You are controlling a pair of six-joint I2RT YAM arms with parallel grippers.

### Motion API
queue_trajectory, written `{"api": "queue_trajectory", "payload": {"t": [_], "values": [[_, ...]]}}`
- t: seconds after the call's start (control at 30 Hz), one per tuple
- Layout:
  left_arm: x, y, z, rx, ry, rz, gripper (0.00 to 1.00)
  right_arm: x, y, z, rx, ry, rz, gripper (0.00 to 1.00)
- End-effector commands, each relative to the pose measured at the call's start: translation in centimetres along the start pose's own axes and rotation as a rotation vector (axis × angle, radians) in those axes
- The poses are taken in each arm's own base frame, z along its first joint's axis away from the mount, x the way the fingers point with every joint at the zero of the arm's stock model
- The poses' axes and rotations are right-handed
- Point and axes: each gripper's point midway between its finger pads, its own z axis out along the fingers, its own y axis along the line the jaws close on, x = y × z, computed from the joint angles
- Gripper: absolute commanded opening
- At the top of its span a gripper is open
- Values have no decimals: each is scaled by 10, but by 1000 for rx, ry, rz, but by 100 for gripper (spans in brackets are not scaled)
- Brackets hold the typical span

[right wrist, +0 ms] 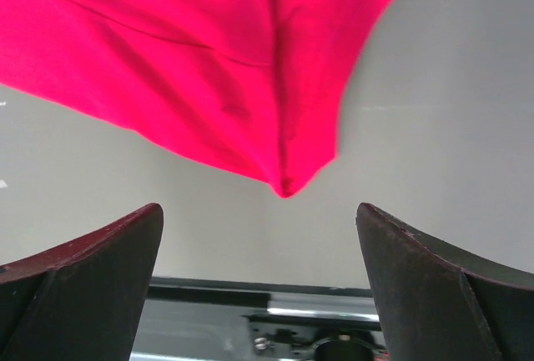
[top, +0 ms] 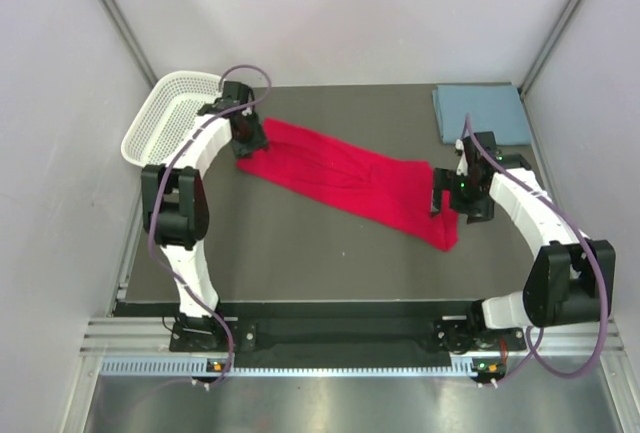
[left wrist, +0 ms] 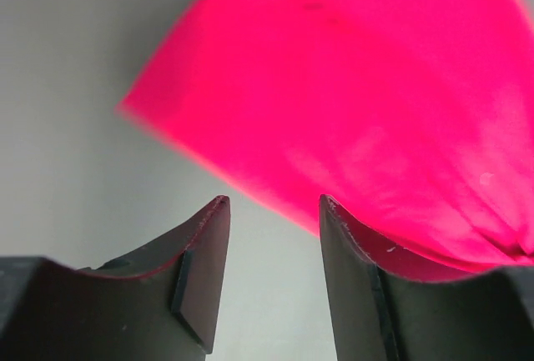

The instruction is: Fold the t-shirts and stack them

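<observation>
The red t-shirt (top: 350, 181) lies as a long band slanting across the dark table (top: 300, 263), from back left to front right. The blue-grey t-shirt (top: 481, 113) rests folded flat at the back right corner. My left gripper (top: 248, 143) is at the red shirt's left end. In the left wrist view that gripper (left wrist: 274, 203) is open with only bare table between its fingers, and the red cloth (left wrist: 359, 102) lies just beyond and under the right finger. My right gripper (top: 443, 201) is at the shirt's right end, wide open (right wrist: 259, 211), a red corner (right wrist: 285, 184) just ahead.
A white mesh basket (top: 170, 118) stands at the back left, right behind the left arm's wrist. Grey walls close in on both sides and the back. A metal rail (top: 340, 338) with the arm bases runs along the near edge.
</observation>
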Motion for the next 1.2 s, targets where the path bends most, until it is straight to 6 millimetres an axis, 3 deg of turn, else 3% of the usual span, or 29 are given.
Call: {"api": "queue_trajectory", "payload": {"t": [0.0, 0.03, 0.23, 0.5, 0.6, 0.87, 1.17], "values": [[-13, 28, -24, -17, -87, -196, 52, -15, -18, -22, 88, -96, -38, 100], [-7, 34, -23, -27, -87, -215, 52, -15, -17, -23, 83, -97, -40, 100], [-9, 46, -9, -37, -84, -290, 55, -8, -21, -21, 102, -102, -10, 100], [-25, 53, 15, -56, -123, -317, 56, 1, -30, -19, 144, -90, -7, 100], [-19, 59, 27, -90, -97, -341, 57, -5, -31, -27, 154, -116, -16, 100], [-5, 76, 36, -164, -95, -343, 63, -22, -24, -48, 132, -191, 8, 100], [13, 89, 46, -205, -71, -326, 64, -15, -23, -44, 119, -177, 18, 100]]}}
